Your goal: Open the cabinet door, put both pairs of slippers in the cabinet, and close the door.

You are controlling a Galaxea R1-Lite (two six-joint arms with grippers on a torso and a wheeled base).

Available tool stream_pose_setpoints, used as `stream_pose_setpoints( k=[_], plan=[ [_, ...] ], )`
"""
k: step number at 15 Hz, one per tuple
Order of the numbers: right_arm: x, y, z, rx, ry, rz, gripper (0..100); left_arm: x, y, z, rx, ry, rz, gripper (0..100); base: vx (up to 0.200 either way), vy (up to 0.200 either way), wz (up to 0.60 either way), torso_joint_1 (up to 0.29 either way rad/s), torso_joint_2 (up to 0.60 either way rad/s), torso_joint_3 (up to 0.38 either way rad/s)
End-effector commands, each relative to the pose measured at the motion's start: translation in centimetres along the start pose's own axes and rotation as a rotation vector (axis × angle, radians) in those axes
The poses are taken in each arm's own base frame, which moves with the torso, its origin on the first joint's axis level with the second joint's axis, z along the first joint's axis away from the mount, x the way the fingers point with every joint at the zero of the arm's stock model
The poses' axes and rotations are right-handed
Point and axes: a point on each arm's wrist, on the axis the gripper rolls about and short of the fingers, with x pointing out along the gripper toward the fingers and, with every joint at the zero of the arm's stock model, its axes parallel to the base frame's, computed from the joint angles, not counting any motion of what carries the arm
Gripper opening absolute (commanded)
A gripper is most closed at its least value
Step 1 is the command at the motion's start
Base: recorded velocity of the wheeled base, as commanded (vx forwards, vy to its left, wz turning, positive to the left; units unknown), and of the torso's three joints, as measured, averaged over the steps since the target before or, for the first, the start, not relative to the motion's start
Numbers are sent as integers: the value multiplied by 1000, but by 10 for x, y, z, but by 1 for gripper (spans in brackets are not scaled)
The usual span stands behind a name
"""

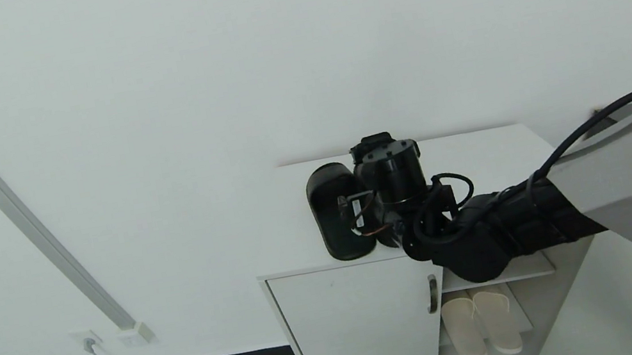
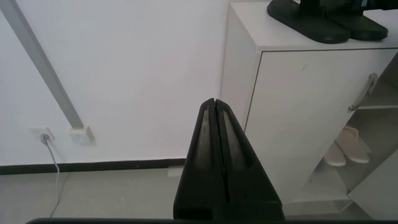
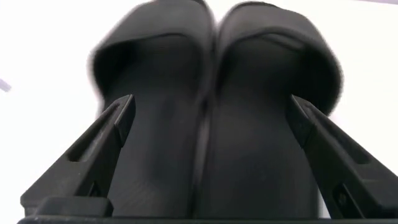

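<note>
- On top of the cabinet (image 1: pixel 480 151): black slippers (image 1: pixel 335 213), the two side by side and touching, with one end close to the front edge.
- Right gripper (image 3: pixel 211 102): jaws spread wide, one finger along each outer flank of the black pair, nothing clamped. We cannot tell whether the fingers touch the slippers.
- Left gripper (image 2: pixel 216 155): jaws pressed together and empty, out in front of the cabinet and well apart from it.
- Inside the cabinet: beige slippers (image 1: pixel 481 324) on a lower shelf, where the right side is open. The left door (image 1: pixel 361 325) is closed, with its handle (image 1: pixel 433 293) at the inner edge.
- Hazard, in our judgement: an uneven squeeze lets one black slipper slide out, or the soft pair buckles between the fingers.
- Hazard: a forward nudge during the close tips the pair off the front edge.
- Hazard: on the way in, the pair catches the shelf edge or lands on the beige slippers.
</note>
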Motion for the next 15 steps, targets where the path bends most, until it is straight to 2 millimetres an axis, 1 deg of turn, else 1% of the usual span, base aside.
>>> stream_pose_setpoints(
  k=[1, 5, 6, 8, 11, 15],
  plan=[
    [16, 2, -1, 5, -2, -10, 100, 0, 0, 0, 0, 0, -1, 0, 0, 0, 0, 0, 0, 0],
    [35, 8, 6, 6, -3, -24, 100, 0, 0, 0, -3, 0, 2, 0, 0, 0, 0, 0, 0, 0],
    [40, 7, 6, 8, -5, -30, 100, 0, 0, 0, -3, 0, 0, 0, 0, 0, 0, 0, 0, 0],
    [44, 6, 3, 3, 6, -34, 100, 0, 0, 0, -3, 0, 2, 0, 0, 0, 0, 0, 0, 0],
    [58, 2, 3, 17, -14, -49, 100, 0, 0, 0, -3, 0, 0, 0, 0, 0, 0, 0, 0, 0],
    [68, 5, -1, 21, -24, -49, 100, 0, 0, 0, -3, 0, 2, 0, 0, 0, 0, 0, 0, 0]
  ],
)
